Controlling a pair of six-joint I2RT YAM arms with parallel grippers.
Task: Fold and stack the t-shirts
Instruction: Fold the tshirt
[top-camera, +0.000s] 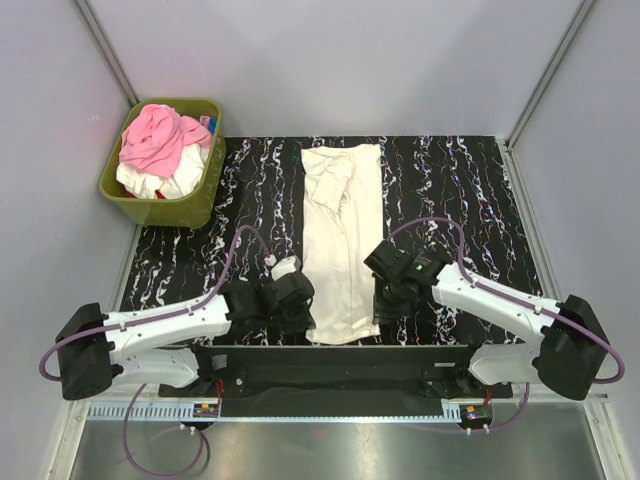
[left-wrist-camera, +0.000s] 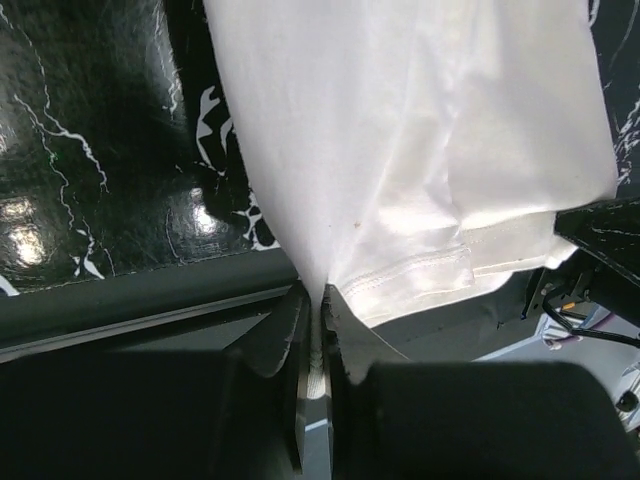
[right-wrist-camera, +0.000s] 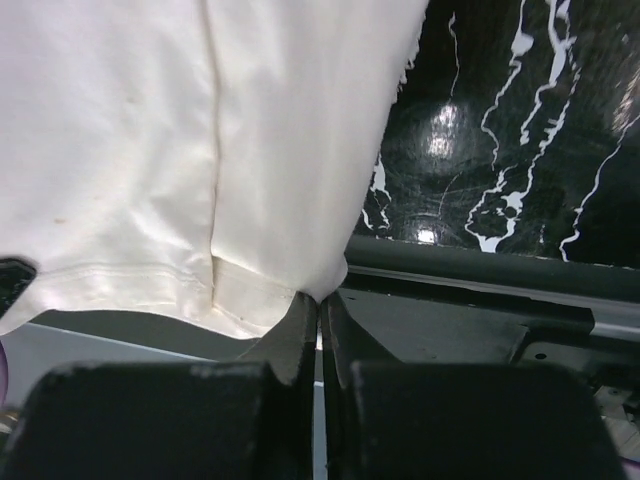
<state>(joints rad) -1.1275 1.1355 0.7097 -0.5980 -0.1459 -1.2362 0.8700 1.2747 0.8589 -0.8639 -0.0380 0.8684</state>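
A cream-white t-shirt (top-camera: 341, 235) lies folded into a long narrow strip down the middle of the black marbled table (top-camera: 480, 190). My left gripper (top-camera: 300, 310) is shut on the strip's near left corner; in the left wrist view (left-wrist-camera: 322, 300) the cloth (left-wrist-camera: 420, 150) is pinched between the jaws. My right gripper (top-camera: 380, 305) is shut on the near right corner; the right wrist view (right-wrist-camera: 318, 300) shows the hem (right-wrist-camera: 150, 180) caught in the closed jaws. Both hold the hem near the table's front edge.
A green bin (top-camera: 205, 195) at the back left holds a pink shirt (top-camera: 155, 140) on white ones (top-camera: 175, 182). The black base rail (top-camera: 330, 365) runs along the near edge. White walls stand on the left, right and back.
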